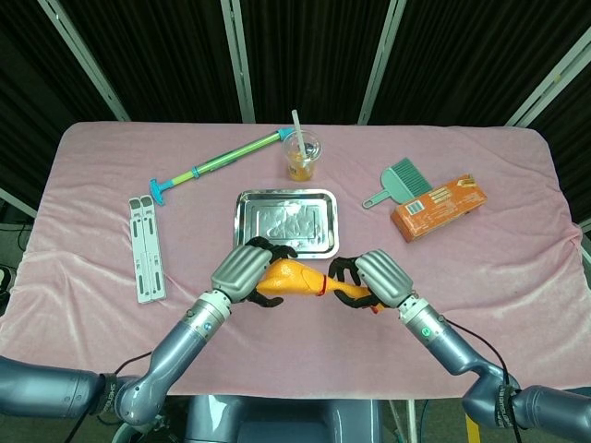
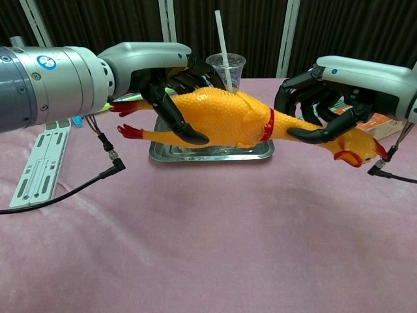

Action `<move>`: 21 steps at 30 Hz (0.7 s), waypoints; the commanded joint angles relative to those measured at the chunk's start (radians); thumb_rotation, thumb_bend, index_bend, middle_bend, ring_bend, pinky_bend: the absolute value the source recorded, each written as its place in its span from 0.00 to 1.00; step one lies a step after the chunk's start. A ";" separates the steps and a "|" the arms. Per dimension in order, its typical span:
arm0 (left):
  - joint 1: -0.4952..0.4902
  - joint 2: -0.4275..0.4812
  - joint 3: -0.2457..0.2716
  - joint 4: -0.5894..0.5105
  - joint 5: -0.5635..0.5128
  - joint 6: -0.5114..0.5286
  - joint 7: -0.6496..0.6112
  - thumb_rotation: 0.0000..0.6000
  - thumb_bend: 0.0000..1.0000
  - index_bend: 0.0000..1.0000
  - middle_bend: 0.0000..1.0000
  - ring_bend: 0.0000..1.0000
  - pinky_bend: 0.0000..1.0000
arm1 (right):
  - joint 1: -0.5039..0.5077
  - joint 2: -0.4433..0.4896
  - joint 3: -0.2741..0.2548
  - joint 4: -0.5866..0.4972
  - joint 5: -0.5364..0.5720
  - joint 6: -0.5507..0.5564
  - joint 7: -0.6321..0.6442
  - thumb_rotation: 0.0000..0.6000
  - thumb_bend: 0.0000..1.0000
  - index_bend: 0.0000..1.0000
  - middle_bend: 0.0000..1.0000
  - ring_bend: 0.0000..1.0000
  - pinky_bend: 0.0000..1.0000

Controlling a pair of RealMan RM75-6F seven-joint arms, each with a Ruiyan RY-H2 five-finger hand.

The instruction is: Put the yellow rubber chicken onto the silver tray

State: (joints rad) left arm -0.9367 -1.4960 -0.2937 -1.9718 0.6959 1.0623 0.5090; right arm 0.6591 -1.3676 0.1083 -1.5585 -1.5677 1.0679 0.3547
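Pink cloth (image 1: pixel 83 231) covers the table, dark curtain panels behind. Nearest the robot: yellow rubber chicken (image 2: pixel 225 119) held off the cloth between both hands, lying roughly level, just on the near side of the silver tray (image 1: pixel 286 221) and not yet over it. Left hand (image 2: pixel 163 72) wraps the fat body end, dark fingers curled round it, red feet sticking out past the hand. Right hand (image 2: pixel 332 91) is closed on the thin neck, head and beak hanging out beyond it. Judgement: chicken is probably light, soft and squashy with a bumpy skin, so slip is unlikely but the long neck will flop if carried by one end; body end is the firmer hold, and two-point support as now keeps it level. Next move calls for a short carry away from the robot, then lowering onto the tray, which looks shorter than the bird, so neck or feet may overhang. Beyond the tray: plastic cup (image 1: pixel 303 157) with straw, green stick toy (image 1: pixel 217 164). Off left, white folded stand (image 1: pixel 148 247); off right, small teal brush (image 1: pixel 395 182) and orange box (image 1: pixel 438 207)
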 commanded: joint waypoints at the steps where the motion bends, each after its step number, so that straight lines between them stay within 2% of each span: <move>1: -0.004 -0.003 0.002 0.004 -0.003 0.003 -0.003 1.00 0.22 0.30 0.37 0.29 0.16 | 0.000 -0.002 -0.003 0.005 0.002 -0.001 -0.002 1.00 0.61 0.91 0.70 0.71 0.88; 6: -0.010 0.003 0.009 0.005 -0.007 0.004 -0.009 1.00 0.28 0.31 0.38 0.31 0.17 | 0.001 -0.008 -0.006 0.015 0.007 -0.004 0.002 1.00 0.61 0.91 0.70 0.71 0.87; 9: -0.010 0.002 0.009 0.010 -0.003 0.005 -0.024 1.00 0.36 0.38 0.45 0.37 0.23 | 0.003 -0.012 -0.008 0.018 0.007 -0.005 0.006 1.00 0.61 0.91 0.70 0.71 0.87; 15: -0.007 -0.027 0.010 0.040 0.035 0.027 -0.052 1.00 0.49 0.64 0.70 0.60 0.46 | 0.006 -0.018 -0.012 0.023 0.005 -0.006 0.008 1.00 0.61 0.91 0.70 0.71 0.88; 17: -0.004 -0.042 0.012 0.056 0.061 0.036 -0.068 1.00 0.52 0.73 0.78 0.68 0.50 | 0.006 -0.020 -0.013 0.025 0.006 -0.006 0.010 1.00 0.61 0.91 0.70 0.71 0.88; 21: 0.005 -0.063 0.016 0.079 0.097 0.050 -0.094 1.00 0.54 0.81 0.87 0.75 0.52 | 0.006 -0.025 -0.016 0.031 0.009 -0.007 0.014 1.00 0.61 0.91 0.70 0.71 0.88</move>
State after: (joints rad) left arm -0.9357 -1.5511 -0.2801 -1.9011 0.7842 1.1065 0.4235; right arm 0.6651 -1.3918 0.0931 -1.5282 -1.5592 1.0612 0.3677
